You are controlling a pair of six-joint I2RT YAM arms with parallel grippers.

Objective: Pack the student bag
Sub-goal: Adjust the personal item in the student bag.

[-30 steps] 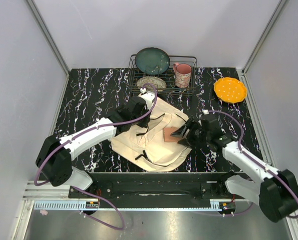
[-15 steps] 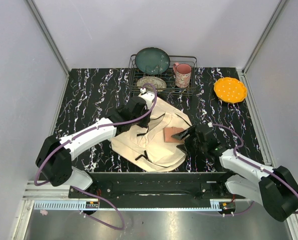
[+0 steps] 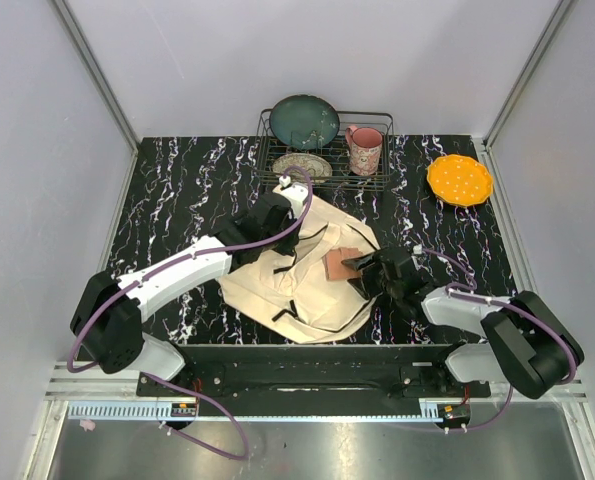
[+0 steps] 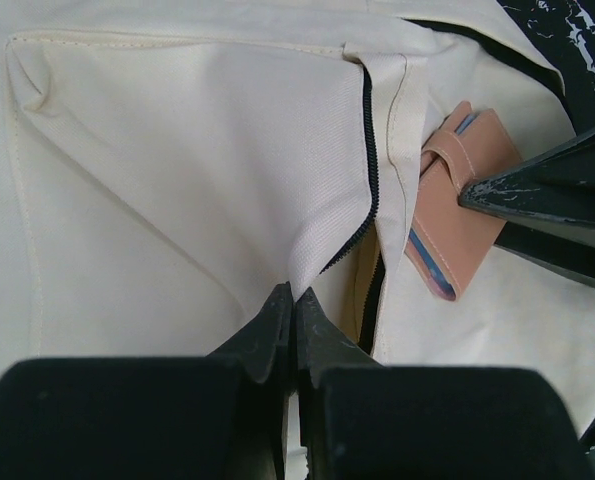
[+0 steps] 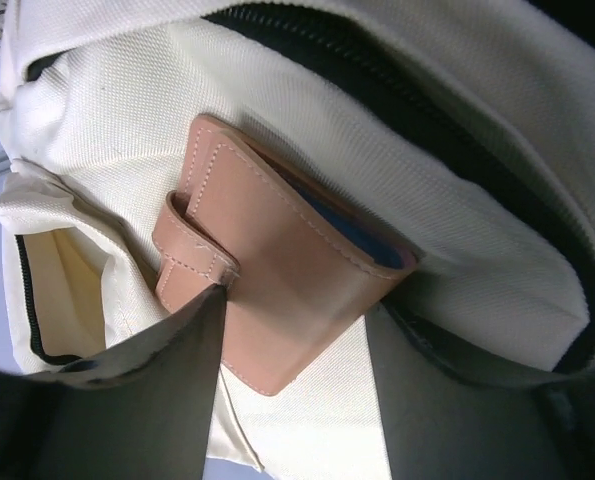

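The cream student bag [image 3: 277, 290] lies flat in the middle of the table. My left gripper [image 3: 277, 222] is shut on a fold of its fabric beside the black zipper [image 4: 367, 150] and holds a pocket open. A tan leather wallet [image 3: 335, 266] with a strap lies against the bag's right side, close to that opening. My right gripper [image 3: 361, 268] has one finger on each side of the wallet's [image 5: 277, 280] near corner and is closing on it. In the left wrist view the wallet [image 4: 452, 215] and the right gripper's fingers [image 4: 547, 190] are at the right.
A wire dish rack [image 3: 377, 180] stands at the back with a dark green plate [image 3: 304, 121], a patterned plate [image 3: 302, 165] and a pink mug [image 3: 365, 150]. An orange plate [image 3: 459, 179] lies at the back right.
My right gripper has moved down to the wallet on the bag, and its arm has folded lower and closer to the front. The left arm has not moved.
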